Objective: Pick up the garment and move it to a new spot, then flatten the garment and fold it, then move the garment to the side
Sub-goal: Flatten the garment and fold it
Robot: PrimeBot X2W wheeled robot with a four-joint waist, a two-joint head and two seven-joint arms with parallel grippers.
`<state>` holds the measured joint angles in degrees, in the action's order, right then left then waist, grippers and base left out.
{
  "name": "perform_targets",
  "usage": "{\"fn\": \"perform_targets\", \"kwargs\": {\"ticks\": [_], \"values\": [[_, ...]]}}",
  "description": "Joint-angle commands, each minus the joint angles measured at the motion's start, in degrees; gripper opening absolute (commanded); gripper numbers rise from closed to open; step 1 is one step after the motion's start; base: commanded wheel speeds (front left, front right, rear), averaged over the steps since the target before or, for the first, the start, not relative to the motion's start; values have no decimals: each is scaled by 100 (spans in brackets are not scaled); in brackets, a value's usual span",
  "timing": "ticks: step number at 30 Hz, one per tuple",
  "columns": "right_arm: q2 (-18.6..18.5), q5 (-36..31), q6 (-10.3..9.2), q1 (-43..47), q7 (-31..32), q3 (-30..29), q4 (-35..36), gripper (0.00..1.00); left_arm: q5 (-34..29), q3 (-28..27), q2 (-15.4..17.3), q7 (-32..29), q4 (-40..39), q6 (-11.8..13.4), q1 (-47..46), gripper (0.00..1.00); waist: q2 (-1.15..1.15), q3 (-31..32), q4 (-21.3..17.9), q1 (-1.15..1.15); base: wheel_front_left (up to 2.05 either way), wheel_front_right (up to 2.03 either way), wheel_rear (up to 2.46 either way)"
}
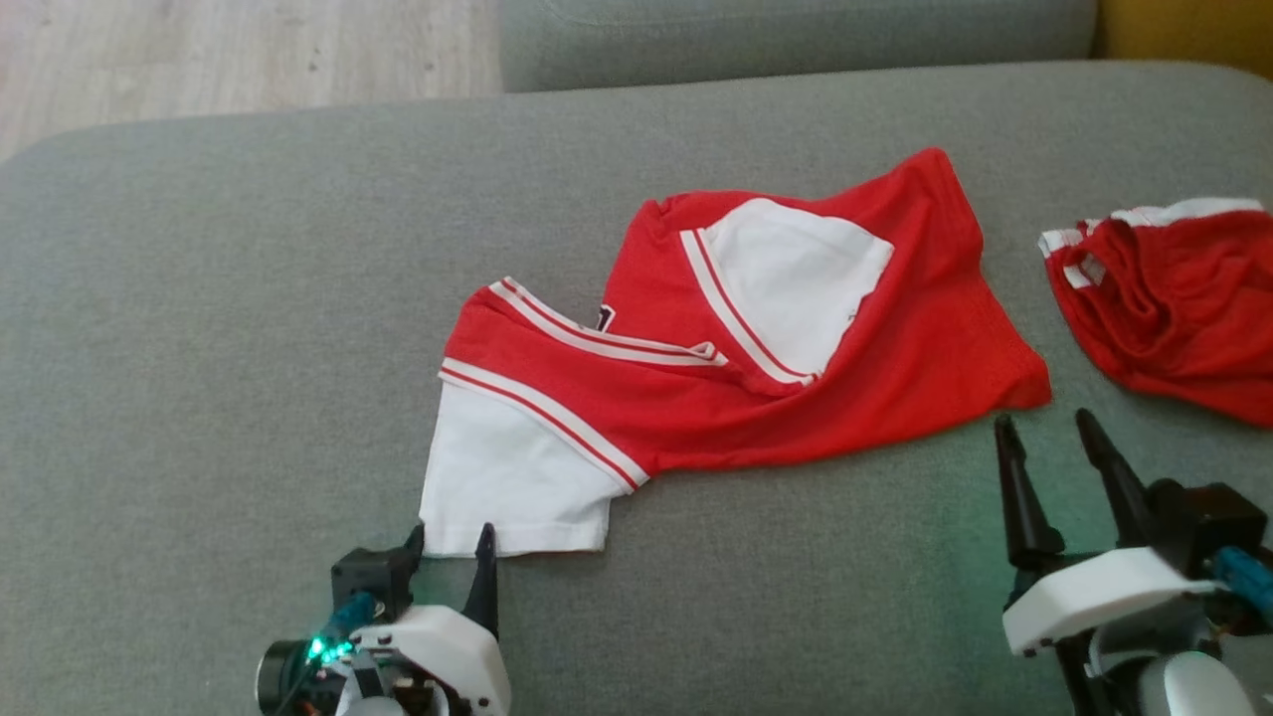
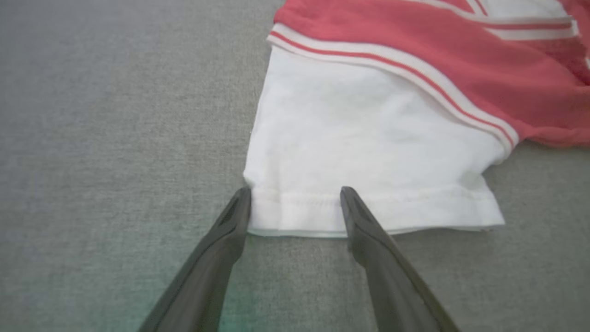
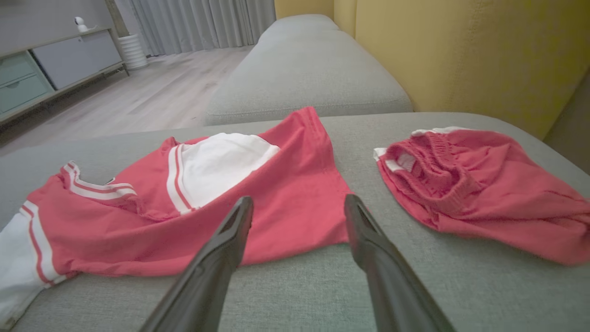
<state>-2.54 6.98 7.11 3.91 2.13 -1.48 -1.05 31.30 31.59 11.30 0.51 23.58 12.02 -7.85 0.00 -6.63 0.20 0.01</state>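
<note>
Garment: red mesh jersey with white sleeves and striped trim (image 1: pixel 895 328), lying rumpled and partly folded over itself in the middle of the cushion
Surface: grey woven sofa cushion (image 1: pixel 199 348)
Left gripper (image 1: pixel 451 542): jaws spread wide and holding nothing; its tips sit at the hem of the near white sleeve, one at the sleeve's outer corner and one over the hem
Right gripper (image 1: pixel 1044 423): jaws wide apart and empty, its tips just beside the jersey's red bottom corner, not touching it
Other cloth: crumpled red garment with a white-striped band (image 1: pixel 1174 308), apart from the jersey on the robot's right
</note>
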Motion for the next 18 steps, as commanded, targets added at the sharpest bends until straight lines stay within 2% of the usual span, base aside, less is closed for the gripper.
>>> {"fn": "perform_targets", "kwargs": {"ticks": [1, 10, 11, 12, 13, 14, 18], "values": [[-34, -50, 37, -231, -19, 63, 174, 100, 23, -133, 4, -54, -52, -7, -255, 100, 0, -65, -47, -1, 0, 0, 0], [-34, -146, 37, -398, -9, -65, 90, 100, 65, -44, -84, -237, 275, 45, -347, 100, 0, -93, -12, -1, 0, 0, 0], [-34, -155, 37, -418, -2, -71, 78, 100, 72, -19, -94, -270, 300, 22, -358, 93, 0, -94, -4, -1, 0, 0, 0], [-34, -164, 37, -441, 7, -78, 61, 100, 78, -4, -104, -280, 317, 6, -370, 49, 0, -98, 3, -1, 0, 0, 0], [-34, -187, 37, -469, 27, -96, 35, 100, 78, 14, -115, -280, 326, -9, -383, 14, 0, -102, 11, -1, 0, 0, 0], [-34, -228, 37, -502, 61, -135, -3, 100, 78, 26, -130, -266, 320, -18, -394, 0, 0, -108, 22, -1, 0, 0, 0], [-34, -406, 37, -730, 317, -454, -318, 100, 43, -2, -132, -63, 220, 12, -440, 0, 0, -134, 98, -1, 0, 0, 0]]}}
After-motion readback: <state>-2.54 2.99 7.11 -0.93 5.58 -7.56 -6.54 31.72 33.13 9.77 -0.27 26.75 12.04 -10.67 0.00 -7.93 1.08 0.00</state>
